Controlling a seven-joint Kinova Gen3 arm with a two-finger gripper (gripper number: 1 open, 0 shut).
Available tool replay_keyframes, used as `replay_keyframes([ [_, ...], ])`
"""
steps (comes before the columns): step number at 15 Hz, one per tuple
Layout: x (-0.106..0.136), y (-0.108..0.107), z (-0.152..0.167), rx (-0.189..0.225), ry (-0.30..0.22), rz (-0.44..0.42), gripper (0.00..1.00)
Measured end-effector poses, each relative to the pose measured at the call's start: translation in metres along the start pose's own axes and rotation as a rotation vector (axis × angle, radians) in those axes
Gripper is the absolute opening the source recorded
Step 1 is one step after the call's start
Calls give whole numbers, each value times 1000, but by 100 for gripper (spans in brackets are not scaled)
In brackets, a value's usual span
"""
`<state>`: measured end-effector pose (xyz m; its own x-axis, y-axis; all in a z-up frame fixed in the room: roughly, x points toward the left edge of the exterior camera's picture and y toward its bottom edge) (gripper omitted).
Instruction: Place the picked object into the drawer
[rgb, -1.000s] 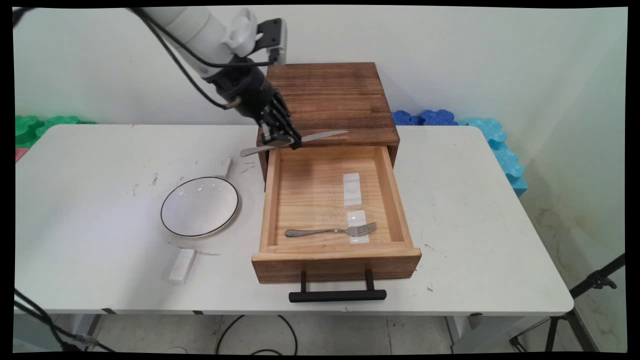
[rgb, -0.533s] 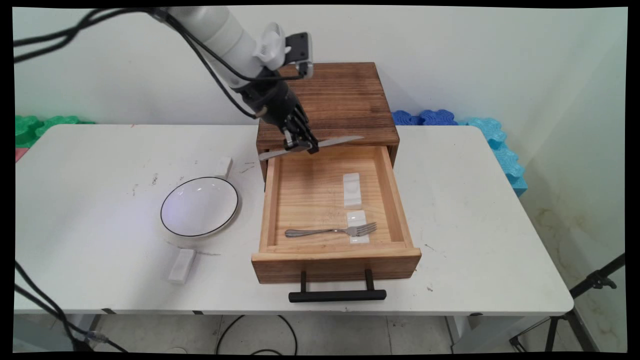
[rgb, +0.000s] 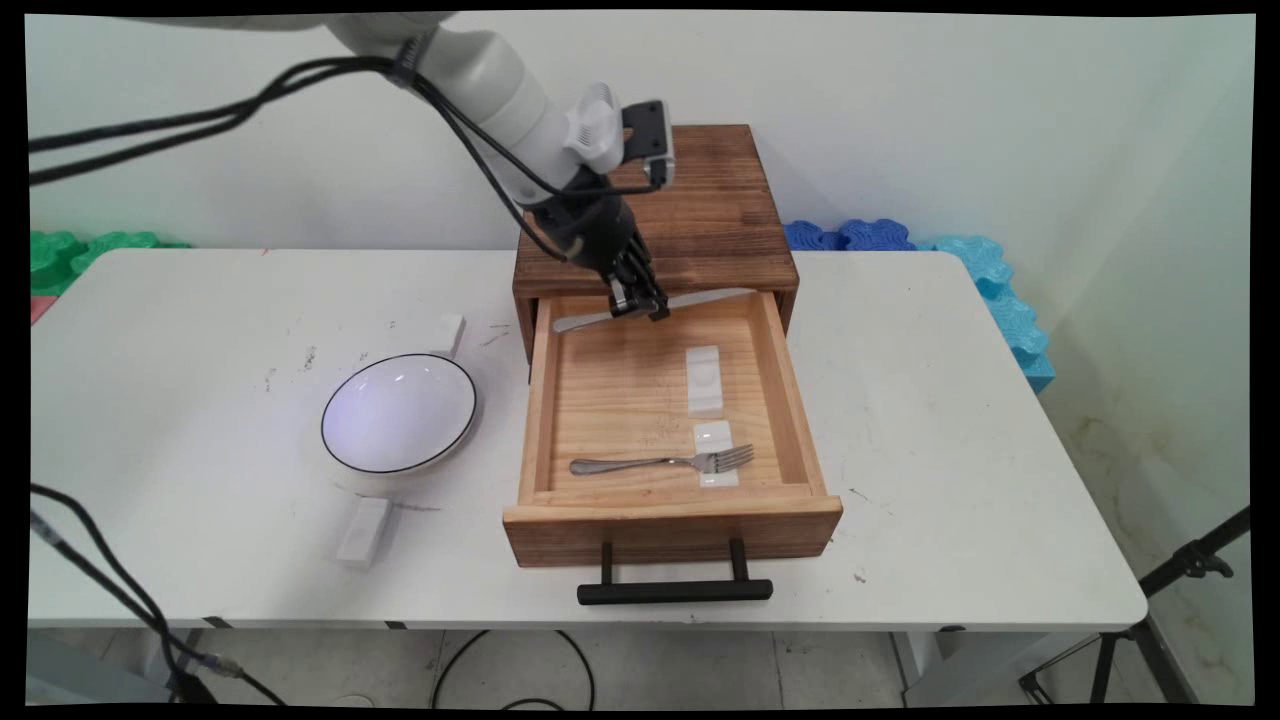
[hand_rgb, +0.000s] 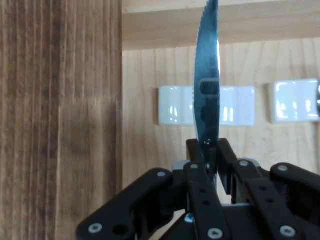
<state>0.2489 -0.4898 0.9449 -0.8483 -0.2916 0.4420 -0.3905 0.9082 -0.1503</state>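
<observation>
I had the black two-finger gripper (rgb: 640, 306) clenched on a silver table knife (rgb: 655, 307), gripping it near the middle so that the knife lay roughly level, handle end pointing left and blade tip pointing right. It hung over the far end of the open light-wood drawer (rgb: 670, 515), just in front of the dark-stained wooden cabinet (rgb: 690, 200) that the drawer was pulled out of. In the hand view the fingers (hand_rgb: 199, 165) pinched the knife (hand_rgb: 207, 90) edge-on, its serrated blade running up the frame, with the cabinet's dark top (hand_rgb: 55, 125) to the left and the drawer floor beyond. Inside the drawer I saw two small white rectangular rests (rgb: 705, 380), one behind the other, and a silver fork (rgb: 662, 463) lying crosswise near the drawer's front, its tines on the nearer rest (rgb: 715, 436). The drawer's black bar handle (rgb: 675, 590) pointed toward the near edge of the white table (rgb: 950, 450). To the left of the drawer sat a white plate with a black rim (rgb: 399, 412), with one small white block (rgb: 447, 333) beyond it and another (rgb: 364, 531) nearer the table's front edge.
</observation>
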Motion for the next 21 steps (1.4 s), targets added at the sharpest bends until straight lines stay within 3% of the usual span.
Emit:
replay_keyframes([
  [8,9,1,38,1,-4,5,0],
  [21,4,5,68,4,-16,8,0],
])
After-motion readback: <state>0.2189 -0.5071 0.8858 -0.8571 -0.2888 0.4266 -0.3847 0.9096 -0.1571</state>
